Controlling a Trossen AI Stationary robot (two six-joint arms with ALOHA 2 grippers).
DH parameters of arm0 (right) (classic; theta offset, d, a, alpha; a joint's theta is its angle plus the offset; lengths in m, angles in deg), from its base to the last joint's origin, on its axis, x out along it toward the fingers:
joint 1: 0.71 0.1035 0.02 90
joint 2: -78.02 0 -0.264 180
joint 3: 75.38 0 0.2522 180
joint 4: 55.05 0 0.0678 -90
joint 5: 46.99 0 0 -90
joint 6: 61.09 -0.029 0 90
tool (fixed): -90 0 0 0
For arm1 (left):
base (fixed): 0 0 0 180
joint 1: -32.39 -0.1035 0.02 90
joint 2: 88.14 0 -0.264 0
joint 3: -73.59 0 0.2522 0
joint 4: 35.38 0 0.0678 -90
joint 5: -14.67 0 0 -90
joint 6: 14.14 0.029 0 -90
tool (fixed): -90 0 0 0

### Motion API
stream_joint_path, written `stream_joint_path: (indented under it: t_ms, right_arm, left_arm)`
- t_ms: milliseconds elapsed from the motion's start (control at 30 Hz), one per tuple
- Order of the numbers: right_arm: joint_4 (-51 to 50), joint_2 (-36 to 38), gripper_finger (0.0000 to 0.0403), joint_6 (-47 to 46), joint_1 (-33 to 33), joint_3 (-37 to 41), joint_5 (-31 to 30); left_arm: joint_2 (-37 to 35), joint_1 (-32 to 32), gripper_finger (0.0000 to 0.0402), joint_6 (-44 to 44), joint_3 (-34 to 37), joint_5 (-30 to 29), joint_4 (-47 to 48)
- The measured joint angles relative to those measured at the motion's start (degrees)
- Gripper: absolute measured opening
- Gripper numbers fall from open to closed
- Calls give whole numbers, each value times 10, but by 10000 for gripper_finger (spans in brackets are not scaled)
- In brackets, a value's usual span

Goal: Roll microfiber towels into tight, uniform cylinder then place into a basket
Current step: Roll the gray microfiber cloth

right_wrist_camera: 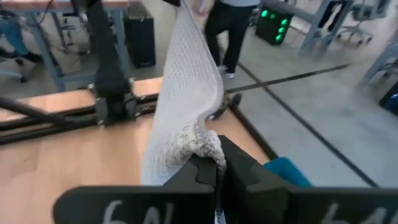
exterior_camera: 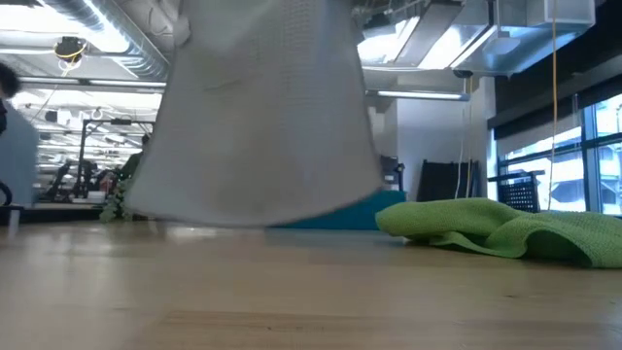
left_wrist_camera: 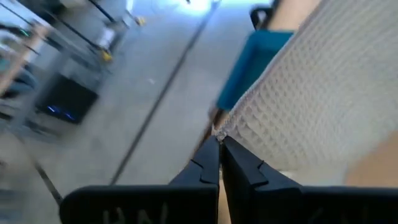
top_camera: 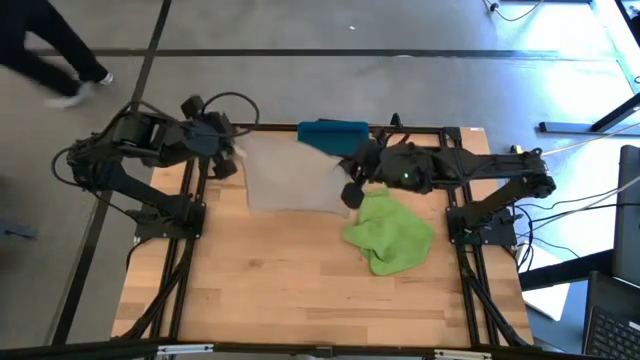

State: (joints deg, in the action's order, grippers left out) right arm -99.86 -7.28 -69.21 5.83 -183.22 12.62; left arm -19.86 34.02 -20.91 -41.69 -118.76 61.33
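High view – grey towel (top_camera: 290, 175): held lifted and stretched between the two arms, beside the teal basket (top_camera: 333, 133), which sits at the table's far edge.
High view – left gripper (top_camera: 232, 150): clamped on the towel corner away from the basket.
High view – right gripper (top_camera: 352, 190): clamped on the opposite corner, just beside the basket.
High view – lime green towel (top_camera: 390, 232): crumpled on the wooden table (top_camera: 300, 290), on the near side of the basket, close under the right arm.
Low view – grey towel (exterior_camera: 262, 107): hung as a curtain, its lower hem just clear of the tabletop; basket (exterior_camera: 340, 216) partly hidden behind it, green towel (exterior_camera: 505, 228) flat beside.
Left wrist view – left gripper (left_wrist_camera: 220, 144): jaws closed, waffle-weave corner pinched at the tips; basket (left_wrist_camera: 249, 62) seen past the cloth.
Right wrist view – right gripper (right_wrist_camera: 216, 163): jaws closed on a bunched corner of the towel (right_wrist_camera: 186, 99).
Key relation: the held top edge runs from jaws to jaws, alongside the basket's long side; the towel is judged ready to be laid flat before rolling, the right arm being nearer the basket.
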Motion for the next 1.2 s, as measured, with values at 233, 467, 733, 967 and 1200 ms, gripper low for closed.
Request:
stream_joint_path:
  t_ms: [233,467,733,967,1200]
  right_arm:
    - [43,-2,4,39,-20,0,-2]
    - [19,-30,4,22,28,0,-1]
    - [-16,-89,4,-50,85,0,0]
    - [-59,-136,4,-149,131,0,1]
    - [-91,-184,4,-255,175,0,23]
  left_arm:
    - [-7,2,0,9,0,-11,-5]
    - [-9,49,0,-85,6,77,60]
    - [-14,149,0,-211,99,131,65]
    - [-13,265,0,-346,210,148,63]
    - [-13,381,0,-463,306,178,14]
